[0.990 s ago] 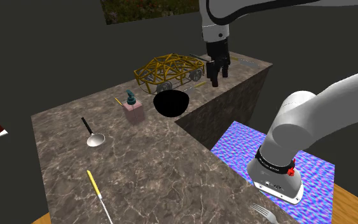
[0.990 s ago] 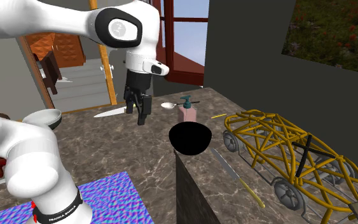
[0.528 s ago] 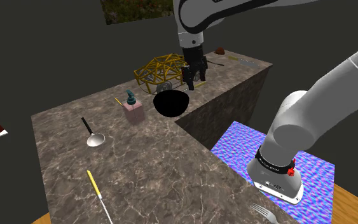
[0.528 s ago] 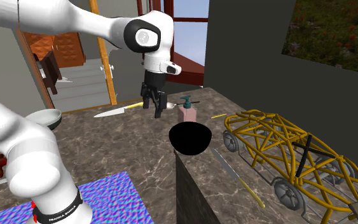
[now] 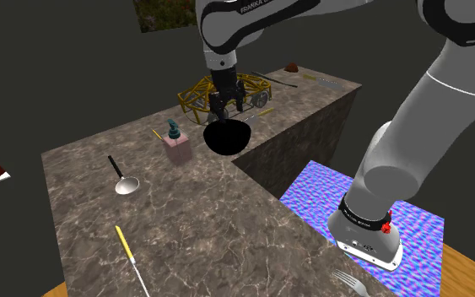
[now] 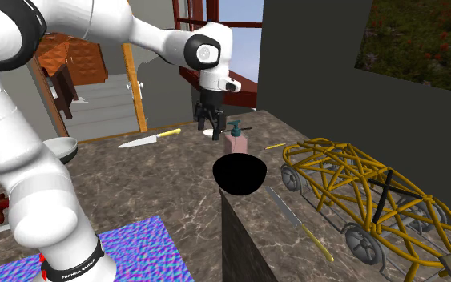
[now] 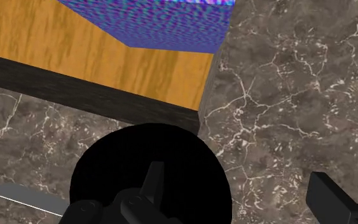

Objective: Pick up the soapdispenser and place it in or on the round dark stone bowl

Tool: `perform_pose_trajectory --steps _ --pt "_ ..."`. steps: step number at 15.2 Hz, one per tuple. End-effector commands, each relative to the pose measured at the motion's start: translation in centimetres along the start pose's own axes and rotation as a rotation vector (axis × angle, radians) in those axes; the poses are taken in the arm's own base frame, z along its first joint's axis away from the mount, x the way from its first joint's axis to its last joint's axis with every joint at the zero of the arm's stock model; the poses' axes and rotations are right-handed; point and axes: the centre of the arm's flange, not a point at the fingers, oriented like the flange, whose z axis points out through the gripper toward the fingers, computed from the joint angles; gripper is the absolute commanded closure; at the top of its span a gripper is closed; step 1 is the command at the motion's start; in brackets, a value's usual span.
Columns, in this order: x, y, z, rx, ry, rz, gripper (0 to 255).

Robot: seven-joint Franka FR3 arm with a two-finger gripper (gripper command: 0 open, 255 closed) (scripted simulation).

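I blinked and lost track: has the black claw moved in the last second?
Yes. In the shoulder view the gripper has swung left, from the right end of the yellow wire cart to just above the black bowl.

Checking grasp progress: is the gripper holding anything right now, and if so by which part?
Nothing is held. The gripper is open near the bowl; the soap dispenser stands apart from its fingers.

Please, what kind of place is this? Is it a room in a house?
Probably a kitchen in a house. The arm works over a dark marbled counter with a ladle, a knife and a soap dispenser on it, and a staircase stands behind.
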Motion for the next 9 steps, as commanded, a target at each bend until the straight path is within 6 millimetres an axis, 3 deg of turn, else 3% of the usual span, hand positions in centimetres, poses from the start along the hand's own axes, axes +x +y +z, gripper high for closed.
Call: perform_pose_trajectory --steps 1,9 --pt "2.2 -1.2 0.1 0.003 0.010 0.001 0" --pt "11.1 -5.7 0.2 0.014 0.048 0.002 0"
